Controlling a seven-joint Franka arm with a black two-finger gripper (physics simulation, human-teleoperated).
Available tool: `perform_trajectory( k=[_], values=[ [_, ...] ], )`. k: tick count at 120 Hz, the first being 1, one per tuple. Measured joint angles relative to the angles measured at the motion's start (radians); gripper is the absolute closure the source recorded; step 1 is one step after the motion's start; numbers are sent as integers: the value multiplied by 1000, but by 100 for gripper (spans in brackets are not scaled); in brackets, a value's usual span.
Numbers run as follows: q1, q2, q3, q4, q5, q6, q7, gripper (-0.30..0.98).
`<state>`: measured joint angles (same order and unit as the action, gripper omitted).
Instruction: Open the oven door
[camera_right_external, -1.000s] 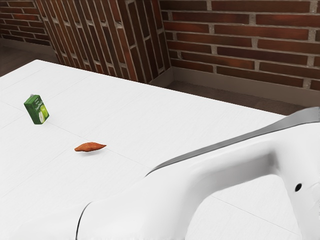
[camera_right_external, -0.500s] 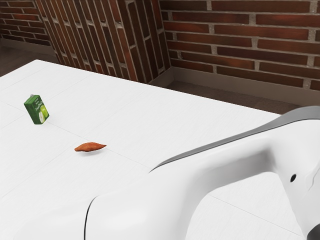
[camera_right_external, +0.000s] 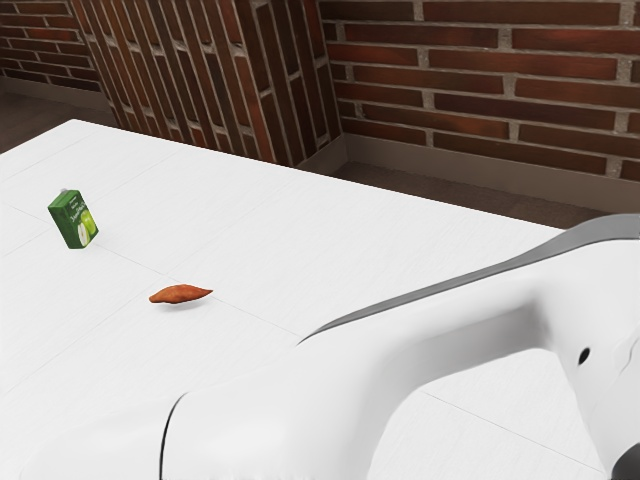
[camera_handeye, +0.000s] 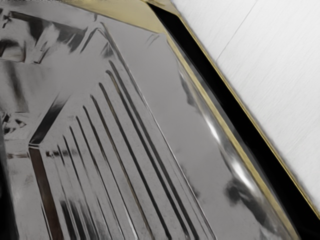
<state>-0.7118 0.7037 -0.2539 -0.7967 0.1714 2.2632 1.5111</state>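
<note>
- My arm (camera_right_external: 400, 335) rises from the exterior view's lower left, bending down near the right edge.
- My wrist camera faces ribbed grey metal (camera_handeye: 117, 150).
- Pincer released or clenched? I can't tell.

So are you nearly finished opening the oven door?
Looks done: reaching over, since shiny grey metal with gold trim, probably the oven, is close to my wrist camera. In hand: probably working at the door, with my arm stretched above the table. Left: maybe pulling it open; I can't tell how open it is.
</note>
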Motion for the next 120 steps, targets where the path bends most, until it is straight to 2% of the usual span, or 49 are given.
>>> perform_trajectory(
  k=[17,24,29,30,31,32,33,34,37,39,40,42,43,46,49,52,55,57,62,64,68,72,76,79,83,88,101,120],
  values=[
    [1,-39,3,-61,-21,-8,-2,-1],
    [2,-105,5,-171,-18,0,-7,-2],
    [5,-183,3,-311,2,27,-12,-2],
    [6,-203,4,-346,6,35,-13,-8],
    [6,-223,5,-382,10,44,-15,-7],
    [6,-249,6,-427,17,54,-16,-13],
    [6,-277,6,-474,27,66,-18,-21],
    [7,-318,7,-543,37,81,-21,-21],
    [2,-438,7,-737,87,130,-30,-14],
    [-1,-529,7,-873,117,165,-38,5],
    [-2,-582,6,-946,132,181,-43,21],
    [9,-713,-8,-1100,173,213,-57,77],
    [21,-778,-13,-1172,189,227,-65,60],
    [64,-1000,-59,-1353,238,246,-93,52],
    [-3,-1207,-129,-1461,278,227,-121,44],
    [-115,-1381,-171,-1449,308,169,-149,37],
    [-158,-1462,-179,-1331,332,95,-175,31],
    [-130,-1444,-169,-1177,344,30,-192,27],
    [79,-1202,-130,-615,362,-182,-233,20],
    [162,-1101,-104,-441,365,-263,-249,18],
    [322,-926,5,-215,341,-404,-290,15],
    [440,-790,154,-97,260,-518,-334,12],
    [543,-682,321,-65,136,-608,-382,9],
    [639,-621,402,-63,62,-662,-417,8],
    [725,-563,466,-68,-12,-725,-461,6],
    [714,-520,505,-72,-78,-791,-514,4],
    [638,-475,528,-216,-168,-891,-652,2],
    [630,-472,530,-310,-215,-932,-800,1]
  ],
)
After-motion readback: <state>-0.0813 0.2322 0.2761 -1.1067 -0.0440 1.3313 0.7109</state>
